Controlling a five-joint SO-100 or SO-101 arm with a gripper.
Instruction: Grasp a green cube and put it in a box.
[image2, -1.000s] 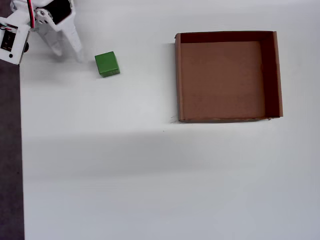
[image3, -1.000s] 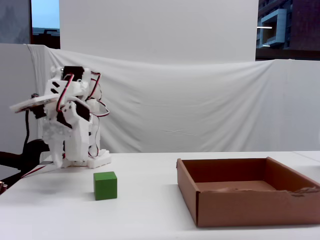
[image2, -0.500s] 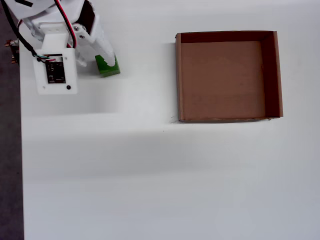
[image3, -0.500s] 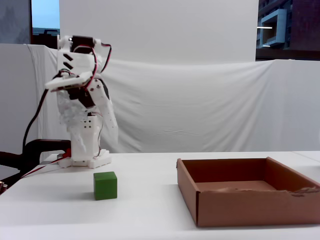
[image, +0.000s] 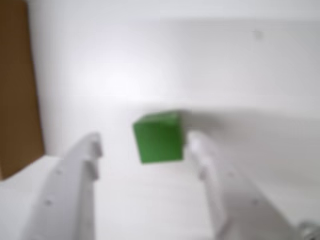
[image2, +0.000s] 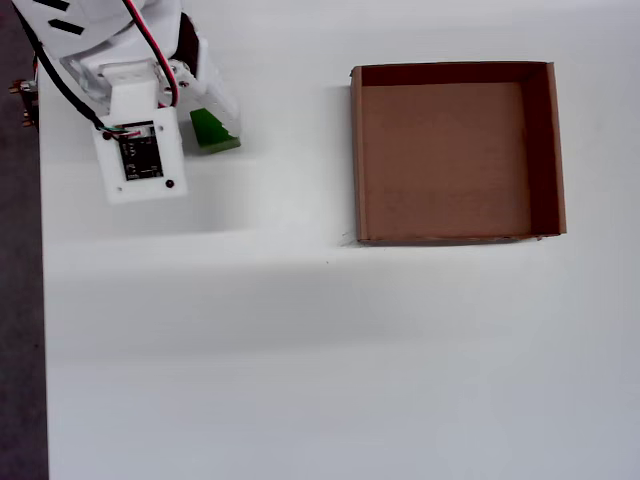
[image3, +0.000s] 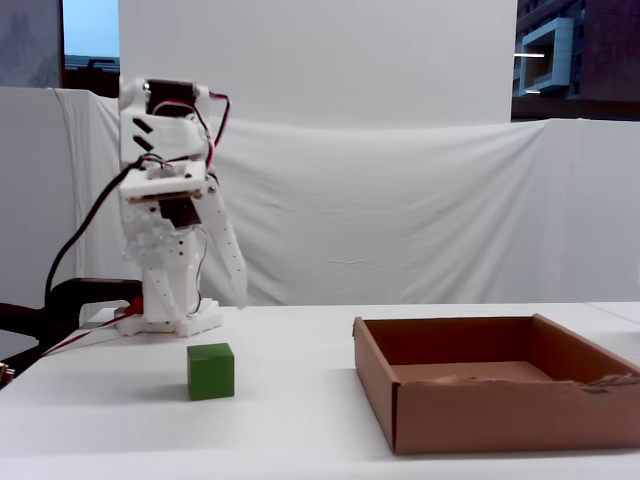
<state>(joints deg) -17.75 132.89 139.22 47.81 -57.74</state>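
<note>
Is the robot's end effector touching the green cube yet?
Apart. The fixed view shows the end effector hanging in the air above the green cube, which sits on the table.

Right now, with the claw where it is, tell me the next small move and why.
Probably lower the claw straight down. In the wrist view its open fingers already frame the cube, but the fixed view shows the cube resting on the table with the claw hanging well above it.
</note>
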